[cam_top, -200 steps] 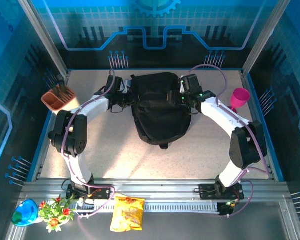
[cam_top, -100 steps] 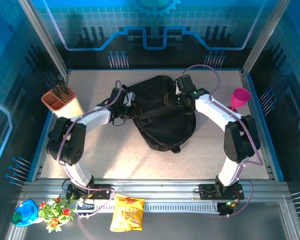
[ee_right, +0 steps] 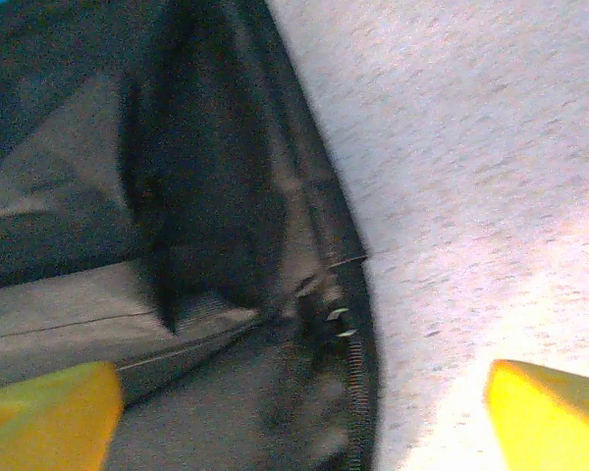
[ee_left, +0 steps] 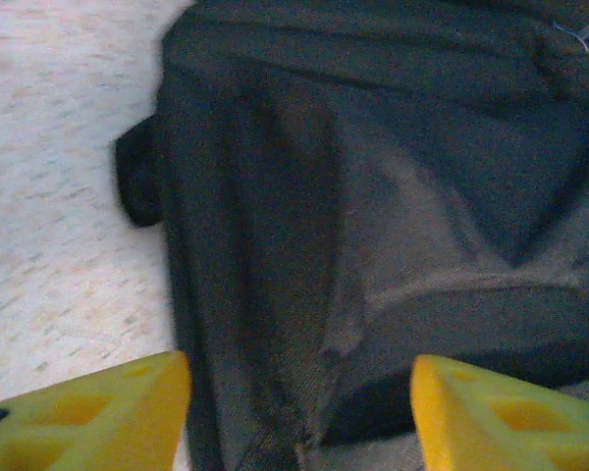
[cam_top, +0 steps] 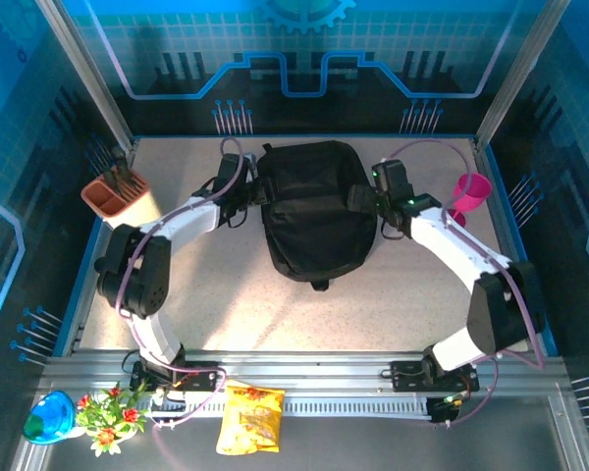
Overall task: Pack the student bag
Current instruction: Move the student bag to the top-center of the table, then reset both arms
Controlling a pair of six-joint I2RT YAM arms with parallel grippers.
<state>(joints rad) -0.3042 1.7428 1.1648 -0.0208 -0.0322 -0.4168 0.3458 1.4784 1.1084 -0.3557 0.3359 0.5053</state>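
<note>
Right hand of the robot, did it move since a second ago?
Yes. The right hand moved rightward, from over the large black fabric backpack to its right edge, nearer the pink plastic cup.

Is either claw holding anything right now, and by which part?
Nothing is held: the left claw and right claw both stand open beside the student bag.
</note>
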